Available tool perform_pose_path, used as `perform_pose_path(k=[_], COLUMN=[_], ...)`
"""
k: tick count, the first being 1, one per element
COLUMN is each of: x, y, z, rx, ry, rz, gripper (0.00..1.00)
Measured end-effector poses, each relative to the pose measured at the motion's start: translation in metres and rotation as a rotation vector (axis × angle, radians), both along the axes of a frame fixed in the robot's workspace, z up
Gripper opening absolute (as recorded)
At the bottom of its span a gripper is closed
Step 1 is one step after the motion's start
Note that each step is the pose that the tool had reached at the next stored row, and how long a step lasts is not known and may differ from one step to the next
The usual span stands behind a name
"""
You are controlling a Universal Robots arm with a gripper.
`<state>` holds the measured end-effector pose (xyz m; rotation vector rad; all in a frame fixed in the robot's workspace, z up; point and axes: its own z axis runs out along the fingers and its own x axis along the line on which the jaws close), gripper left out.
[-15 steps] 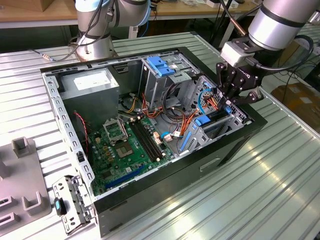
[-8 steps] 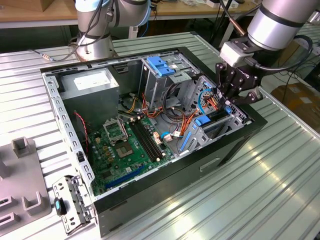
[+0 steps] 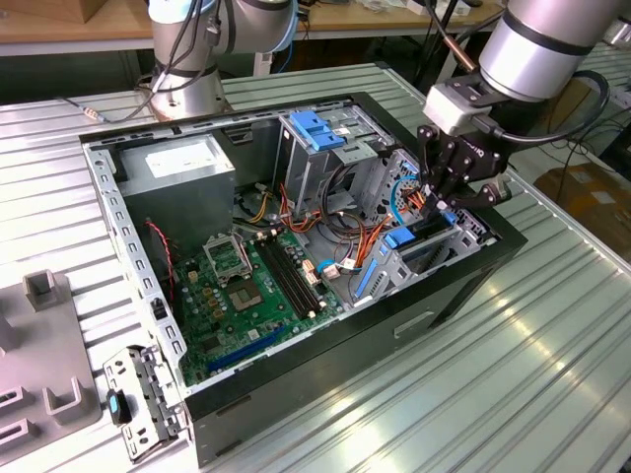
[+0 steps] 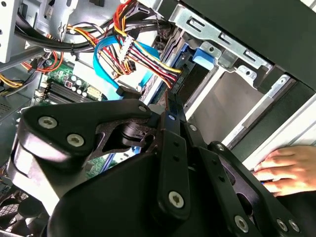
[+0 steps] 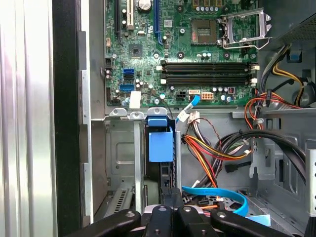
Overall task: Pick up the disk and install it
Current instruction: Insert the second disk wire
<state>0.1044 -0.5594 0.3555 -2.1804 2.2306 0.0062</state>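
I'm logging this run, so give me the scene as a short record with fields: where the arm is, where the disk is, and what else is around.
setting: open computer case lying on a ribbed metal table
gripper: gripper is down inside the drive bay at the exterior view's right end of the case
disk: disk appears to stand on edge in that bay, directly under the gripper; how far it is seated cannot be told
cables: bundle of coloured cables beside the bay
motherboard: green motherboard on the case floor
person: a hand rests on the table beside the case, in the second wrist view
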Motion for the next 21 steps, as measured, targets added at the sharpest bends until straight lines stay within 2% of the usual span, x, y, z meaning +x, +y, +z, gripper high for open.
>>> perform_pose_path(k=[3, 4, 7, 11, 14, 16, 18, 21], x=[0.0, 0.0, 0.0, 0.0, -0.0008, -0.0067, -0.0166, -0.0171], y=[0.0, 0.0, 0.0, 0.0, 0.0006, 0.0031, 0.0049, 0.0134], z=[0.0045, 0.0082, 0.0149, 0.0268, 0.0304, 0.0306, 0.0306, 0.0307], rx=[0.0003, 0.0005, 0.0088, 0.0099, 0.0105, 0.0101, 0.0101, 0.0068], ry=[0.0, 0.0, 0.0, 0.0, 0.0, 0.0, 0.0, 0.0], rz=[0.0, 0.0, 0.0, 0.0, 0.0, 0.0, 0.0, 0.0], gripper=[0.11, 0.11, 0.11, 0.11, 0.11, 0.11, 0.11, 0.11])
